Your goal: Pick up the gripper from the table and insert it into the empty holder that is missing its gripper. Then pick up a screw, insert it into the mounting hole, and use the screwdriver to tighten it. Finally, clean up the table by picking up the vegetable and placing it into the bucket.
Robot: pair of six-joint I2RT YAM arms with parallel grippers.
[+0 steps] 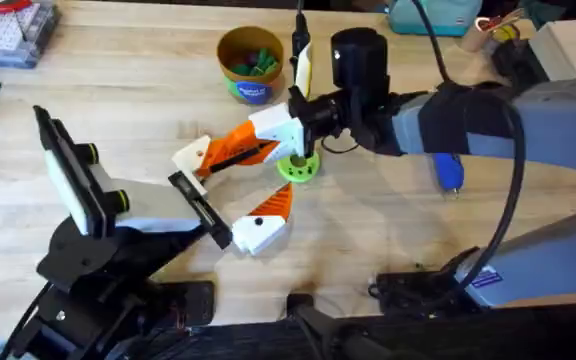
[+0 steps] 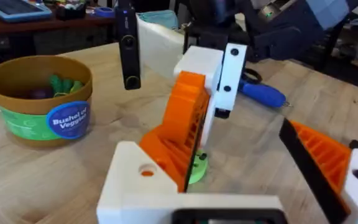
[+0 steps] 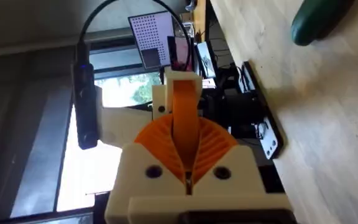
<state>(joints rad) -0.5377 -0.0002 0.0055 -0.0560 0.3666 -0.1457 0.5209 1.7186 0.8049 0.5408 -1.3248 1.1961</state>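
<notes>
One wooden table [image 1: 118, 110], two arms, right gripper [image 1: 280, 135] pinching the long orange gripper [image 1: 238, 150] tilted over one green disc [image 1: 299, 167], left gripper [image 1: 253, 225] fingers spread, one bucket [image 1: 251, 62] holding green vegetables, one blue screwdriver [image 1: 449, 172].

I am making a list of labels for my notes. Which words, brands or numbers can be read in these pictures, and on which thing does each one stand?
"Bushel of Veggies": on the round blue label of the bucket, read in the left wrist view; the last word is partly blurred.
The same label on the bucket in the overhead view: too small to read.
The box at the table's far left corner: its markings are too blurred to read.
</notes>
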